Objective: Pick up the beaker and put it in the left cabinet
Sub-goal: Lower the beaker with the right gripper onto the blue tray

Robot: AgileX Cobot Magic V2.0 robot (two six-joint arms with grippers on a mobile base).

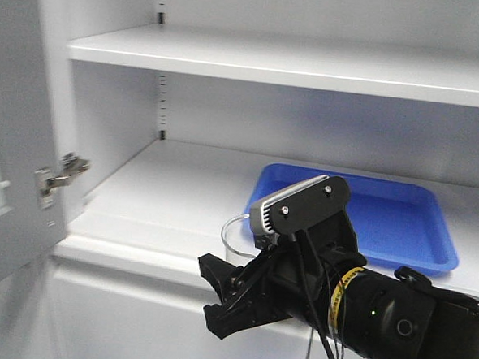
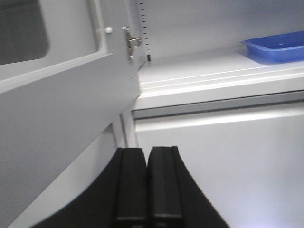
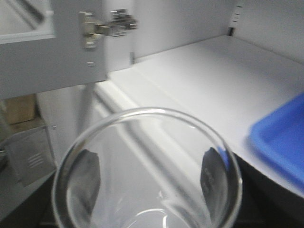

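The beaker (image 1: 234,234) is clear glass and is held in my right gripper (image 1: 234,297) just in front of the lower shelf's front edge of the left cabinet (image 1: 166,187). In the right wrist view the beaker's round rim (image 3: 142,112) fills the bottom of the frame. The dark fingers (image 3: 88,178) show through the glass on both sides, shut on it. My left gripper (image 2: 147,151) is shut and empty, low in front of the cabinet's lower panel, below the shelf (image 2: 190,71).
A blue tray (image 1: 384,217) lies on the right of the lower shelf and also shows in the left wrist view (image 2: 278,45). The cabinet door (image 1: 14,133) stands open at the left on its metal hinge (image 1: 61,177). An upper shelf (image 1: 295,65) spans above.
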